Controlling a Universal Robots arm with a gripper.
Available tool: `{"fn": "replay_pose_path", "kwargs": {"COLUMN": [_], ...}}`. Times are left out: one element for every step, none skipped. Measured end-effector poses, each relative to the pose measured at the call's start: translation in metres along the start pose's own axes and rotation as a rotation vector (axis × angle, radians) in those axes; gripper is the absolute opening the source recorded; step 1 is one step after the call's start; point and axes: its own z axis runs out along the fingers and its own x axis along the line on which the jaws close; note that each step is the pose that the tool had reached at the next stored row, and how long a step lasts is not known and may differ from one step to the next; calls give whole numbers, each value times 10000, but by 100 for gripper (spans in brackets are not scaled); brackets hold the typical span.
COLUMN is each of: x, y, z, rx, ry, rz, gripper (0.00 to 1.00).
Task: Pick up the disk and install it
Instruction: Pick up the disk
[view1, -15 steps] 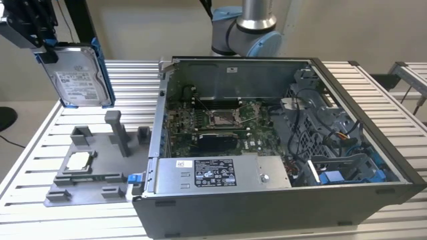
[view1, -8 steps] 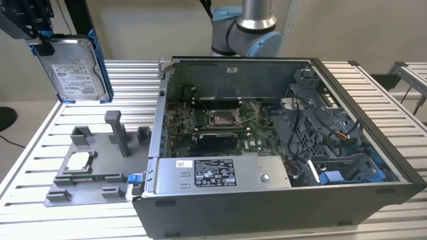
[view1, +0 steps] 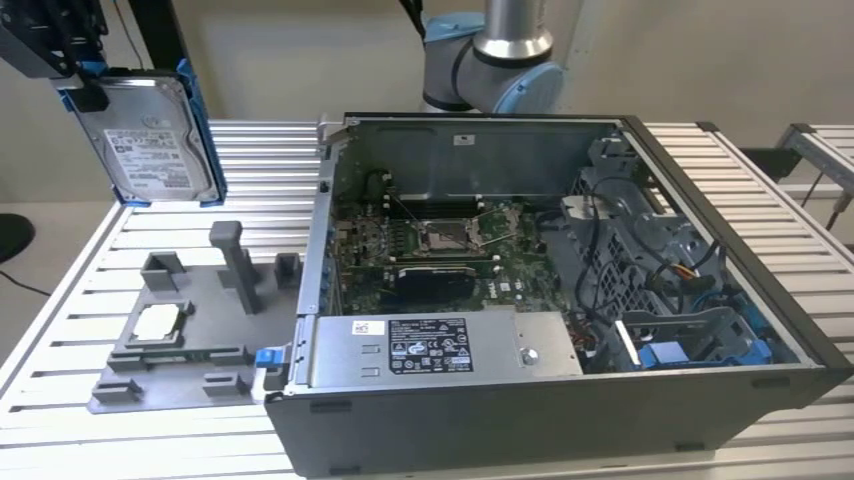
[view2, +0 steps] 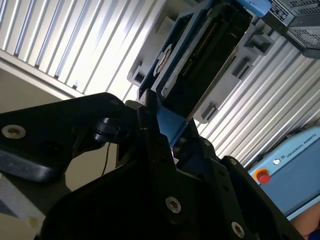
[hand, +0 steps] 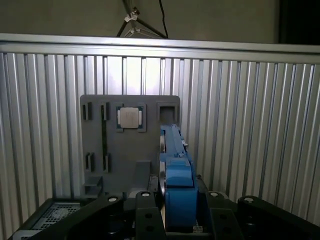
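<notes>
Silver disk (view1: 147, 140) hangs, long axis roughly vertical.

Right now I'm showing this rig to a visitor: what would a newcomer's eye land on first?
First the disk, held upright in the jaws high at the exterior view's left, its white label facing the camera. Next the open computer case in the middle of that view, its motherboard laid bare. Lower at the left, a grey fixture tray carries a small silver chip.
</notes>
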Motion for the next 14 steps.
{"fn": "replay_pose_path", "kwargs": {"x": [0,0,0,0,-1,-2,-3,-4,-6,-7,-9,-10,-12,-13], "y": [0,0,0,-1,-2,-4,-7,-10,-14,-17,-21,-24,-28,-32], "z": [0,0,0,-3,-17,-41,-73,-113,-159,-204,-247,-293,-340,-382], "rx": [0,0,0,0,-1,-2,0,1,-1,1,3,0,2,1], "ry": [0,0,1,1,1,2,1,0,2,1,-1,0,0,0], "rz": [0,0,0,0,0,0,0,0,0,1,1,1,1,1], "gripper": [0,0,0,0,0,0,0,0,0,0,0,0,0,0]}}
